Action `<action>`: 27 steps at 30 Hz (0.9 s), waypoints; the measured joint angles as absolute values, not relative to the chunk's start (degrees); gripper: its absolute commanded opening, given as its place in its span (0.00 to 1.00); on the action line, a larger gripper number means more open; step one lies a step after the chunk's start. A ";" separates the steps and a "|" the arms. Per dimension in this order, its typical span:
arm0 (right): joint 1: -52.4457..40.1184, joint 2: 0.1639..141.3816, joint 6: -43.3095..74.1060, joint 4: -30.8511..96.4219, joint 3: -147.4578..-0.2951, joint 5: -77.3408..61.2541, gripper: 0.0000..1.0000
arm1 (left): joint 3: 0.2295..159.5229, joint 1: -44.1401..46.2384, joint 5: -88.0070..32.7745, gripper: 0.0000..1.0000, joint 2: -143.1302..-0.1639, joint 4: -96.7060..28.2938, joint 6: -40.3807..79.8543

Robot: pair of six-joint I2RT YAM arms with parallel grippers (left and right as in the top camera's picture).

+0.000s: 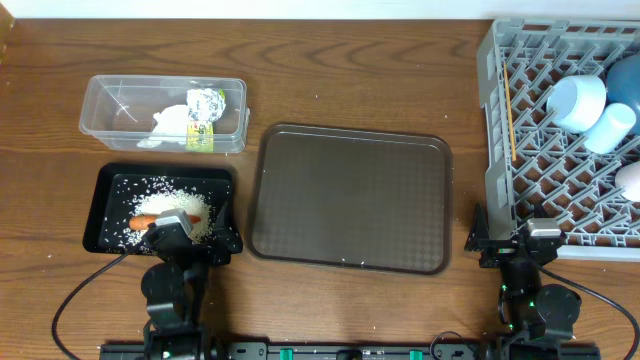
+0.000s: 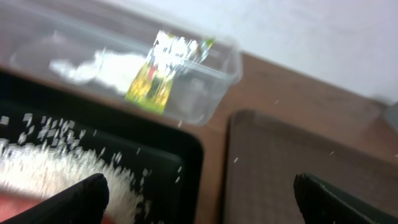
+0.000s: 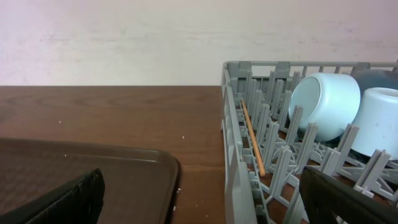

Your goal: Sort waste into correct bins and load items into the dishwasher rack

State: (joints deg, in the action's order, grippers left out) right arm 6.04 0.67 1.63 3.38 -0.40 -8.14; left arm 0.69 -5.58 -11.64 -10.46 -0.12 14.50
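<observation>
Down at the near edge, both grippers are wide open and hold nothing. The left gripper hangs over the one black tray. In that tray lie lots of white rice grains and one orange carrot. The right gripper sits by the near corner of the one grey rack, beside the one brown tray. Farther back, one clear container holds one crumpled wrapper. Inside the rack are the wooden chopsticks, which look like one thin stick. Close together there are also one light-blue cup-like bowl, one white cup and one blue bowl.
</observation>
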 measured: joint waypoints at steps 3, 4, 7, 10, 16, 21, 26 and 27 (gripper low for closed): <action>6.04 0.67 1.63 3.38 -0.40 -8.14 0.99 | 0.75 -3.79 -11.60 0.98 -7.81 -0.19 14.06; 6.04 0.67 1.63 3.38 -0.40 -8.14 0.99 | 0.75 -3.20 -11.60 0.98 -7.18 -0.21 13.80; 6.04 0.67 1.63 3.38 -0.40 -8.14 0.99 | 0.78 -1.50 -11.62 0.98 -4.69 -0.25 13.41; 6.04 0.67 1.63 3.38 -0.40 -8.14 0.99 | 0.80 -0.56 -11.60 0.98 -1.23 -0.23 13.23; 6.04 0.67 1.63 3.38 -0.40 -8.14 0.99 | 0.82 -0.45 -11.38 0.98 -0.62 -0.34 13.19; 6.04 0.67 1.63 3.38 -0.40 -8.14 0.99 | 0.84 -0.30 -11.22 0.98 -0.62 -0.40 13.19; 6.04 0.67 1.63 3.38 -0.40 -8.14 0.99 | 0.84 -0.30 -11.22 0.98 -0.62 -0.40 13.19; 6.04 0.67 1.63 3.38 -0.40 -8.14 0.99 | 0.84 -0.30 -11.22 0.98 -0.64 -0.40 13.19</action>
